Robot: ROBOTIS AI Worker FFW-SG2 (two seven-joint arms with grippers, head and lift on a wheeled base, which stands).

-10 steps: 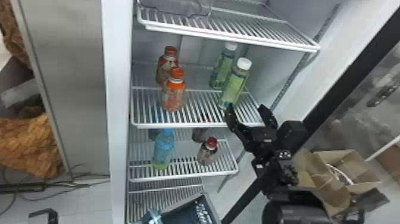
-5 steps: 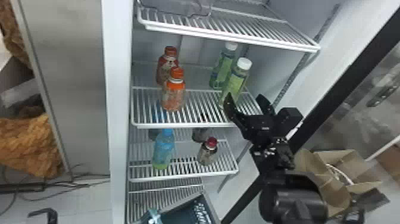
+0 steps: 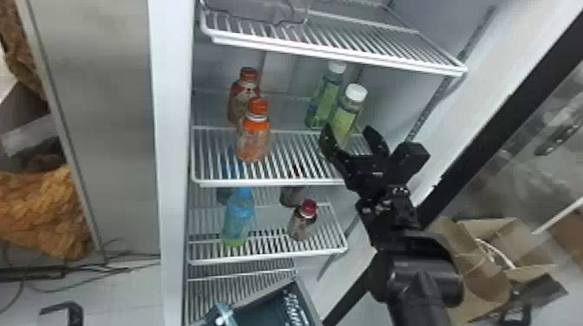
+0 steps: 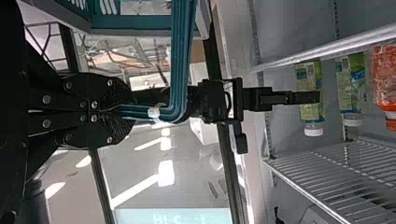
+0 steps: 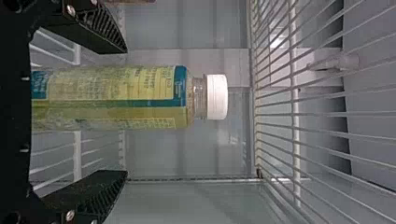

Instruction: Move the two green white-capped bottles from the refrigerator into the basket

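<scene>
Green, white-capped cylindrical plastic bottle no. 1 stood on the white wire shelf in head view, your R gripper at its lower part; similar bottle no. 2 was just behind. L wrist view: your L gripper's fingers pinched the teal basket handle. R wrist view: R fingers were spread, no. 1 between. Step: prob. lining up 1st grasp; next called for closing, then lifting ASAP.

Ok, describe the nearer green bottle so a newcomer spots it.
In the open refrigerator, find the shelf bearing an orange-capped bottle. Right of it stand two white-capped green bottles. Yours is the nearer one, flanked by the open right pincer.
</scene>
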